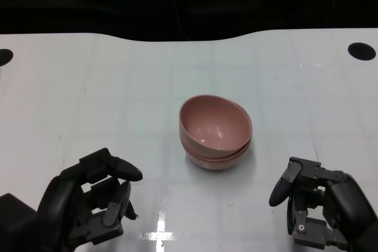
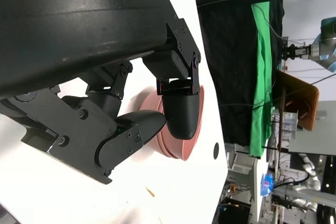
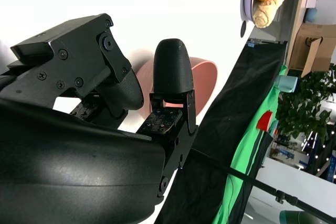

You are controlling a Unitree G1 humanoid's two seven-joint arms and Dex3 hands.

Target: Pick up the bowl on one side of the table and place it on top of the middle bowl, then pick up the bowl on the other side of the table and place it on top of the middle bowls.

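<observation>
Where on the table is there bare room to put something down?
Bare white table lies left of the stacked pink bowls, right of them, and behind them toward the dark far edge. The near edge is tighter: left hand and right hand flank a bare gap in front of the bowls.

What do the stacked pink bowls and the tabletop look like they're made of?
Pink bowls: likely matte plastic or melamine, judging by the even colour, thin rims and soft, dull sheen; glazed ceramic seems less likely. Table: a smooth, glossy white surface, probably laminate or coated board, since it mirrors overhead light near the front edge.
</observation>
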